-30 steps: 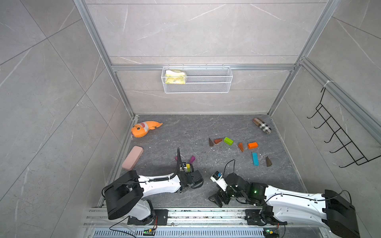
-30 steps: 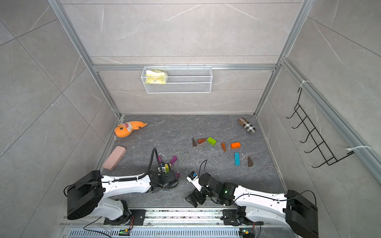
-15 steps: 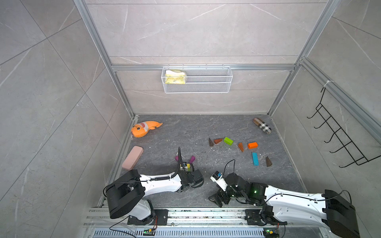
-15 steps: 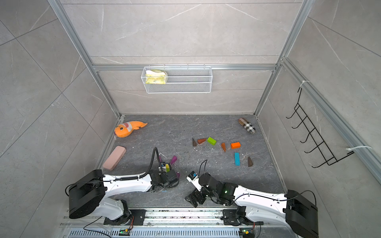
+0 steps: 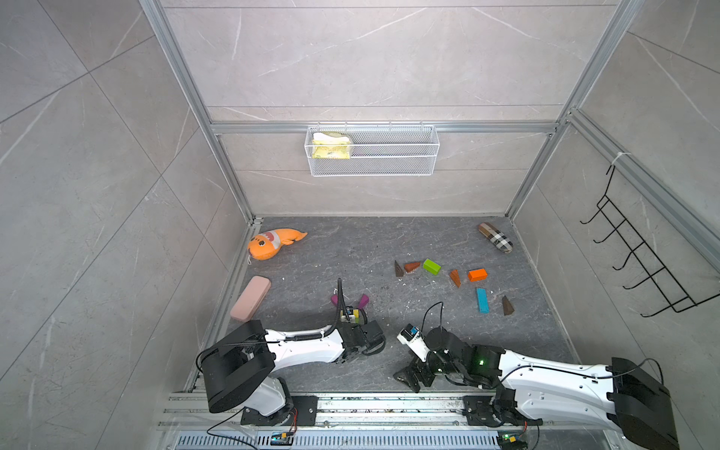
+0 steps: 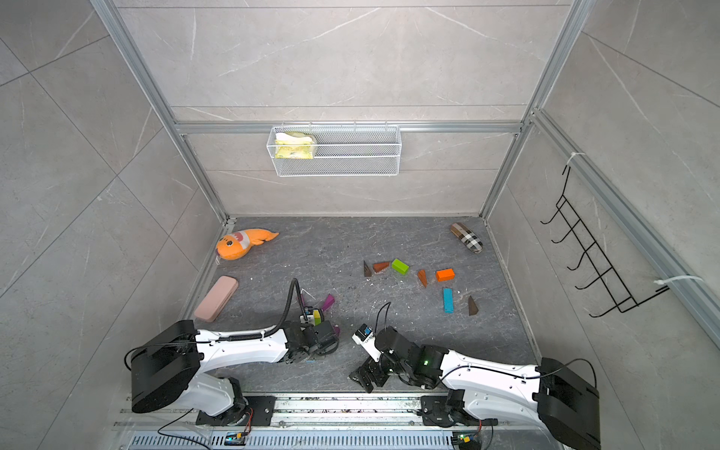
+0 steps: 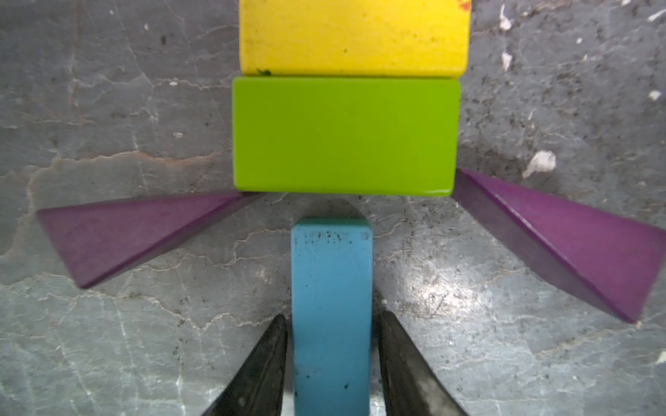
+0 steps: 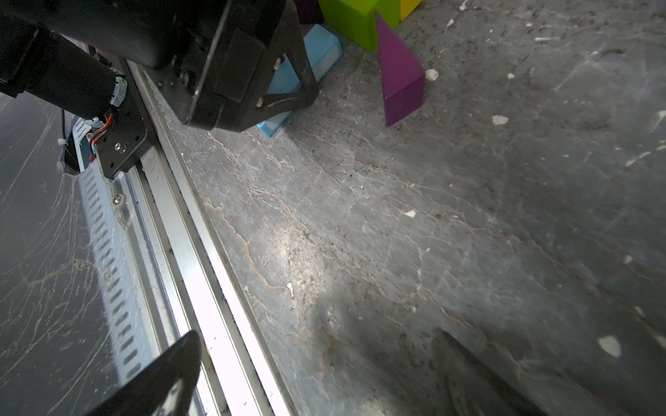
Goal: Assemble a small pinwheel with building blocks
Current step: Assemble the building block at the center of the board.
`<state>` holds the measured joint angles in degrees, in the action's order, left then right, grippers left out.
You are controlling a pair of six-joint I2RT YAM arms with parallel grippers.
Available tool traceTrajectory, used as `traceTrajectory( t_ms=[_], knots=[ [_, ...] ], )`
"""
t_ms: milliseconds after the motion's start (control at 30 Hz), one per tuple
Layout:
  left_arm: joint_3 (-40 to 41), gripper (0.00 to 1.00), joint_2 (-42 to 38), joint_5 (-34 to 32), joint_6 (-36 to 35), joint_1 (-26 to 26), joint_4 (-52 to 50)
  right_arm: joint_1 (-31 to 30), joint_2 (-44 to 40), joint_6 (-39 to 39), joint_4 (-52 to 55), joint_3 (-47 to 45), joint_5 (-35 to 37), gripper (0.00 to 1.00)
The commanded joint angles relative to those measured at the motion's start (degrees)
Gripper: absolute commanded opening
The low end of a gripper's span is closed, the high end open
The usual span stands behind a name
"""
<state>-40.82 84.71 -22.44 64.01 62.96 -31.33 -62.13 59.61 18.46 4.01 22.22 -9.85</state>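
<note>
Left claw (image 7: pixel 332 315): narrow; its two black fingers straddle the light-blue bar (image 7: pixel 331 266), with a sliver of tabletop (image 5: pixel 331 253) showing on either side (so not pinching it, as far as I can see).
Right claw (image 8: pixel 317 336): spread wide with nothing between the fingers, low over bare tabletop at about 6 o'clock, beside the front rail (image 8: pixel 187 252).
Pinwheel: sits a little toward 8 o'clock from the tabletop's middle, mostly hidden under the left wrist in both top views.
Green brick (image 7: pixel 346 135): lies flat, one long side pressed against the yellow brick (image 7: pixel 353 36).
Light-blue bar: points end-on at the green brick's other long side, with a small gap between them.
Purple wedges: four, two on the pinwheel's far side and two near the bar (image 7: pixel 576 245); each of the near two touches a corner of the green brick on the bar's side and fans outward, with the bar between them.
Loose blocks: scattered from 1 to 3 o'clock: dark brown wedge (image 5: pixel 398 269), reddish wedge (image 5: pixel 412 266), second green brick (image 5: pixel 431 266), orange wedge (image 5: pixel 455 278), orange brick (image 5: pixel 477 275), second light-blue bar (image 5: pixel 482 300), another brown wedge (image 5: pixel 507 306).
Other things: plush fish (image 5: pixel 272 243) at 10 o'clock, pink case (image 5: pixel 250 298) along the 9 o'clock edge, plaid case (image 5: pixel 495 237) in the 1 o'clock corner.
</note>
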Motion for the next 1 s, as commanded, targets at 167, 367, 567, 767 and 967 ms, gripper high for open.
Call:
traceTrajectory(
  t_ms=[167, 367, 567, 767, 967],
  knots=[
    [-1.8, 0.39, 1.38, -1.16, -0.81, -0.38, -0.3, -0.29, 0.83, 0.53, -0.54, 1.53, -0.48, 0.99],
    [-1.94, 0.39, 1.69, -1.18, -1.08, -0.38, -0.37, -0.34, 1.25, 0.44, -0.58, 1.69, -0.58, 0.99],
    [-2.16, 0.43, 1.69, -1.08, -0.64, -0.38, -0.91, -0.29, 1.47, 0.44, -0.63, 1.69, -0.79, 1.0],
    [-2.08, 0.6, -0.26, -2.28, -1.66, -0.38, -1.34, -0.29, 0.82, 0.6, -0.32, 1.65, -0.29, 1.0],
    [-1.29, 0.73, -7.66, -4.2, -5.86, -0.38, -1.77, -0.3, 0.59, 1.43, 1.05, 2.67, 1.4, 1.0]
  ],
)
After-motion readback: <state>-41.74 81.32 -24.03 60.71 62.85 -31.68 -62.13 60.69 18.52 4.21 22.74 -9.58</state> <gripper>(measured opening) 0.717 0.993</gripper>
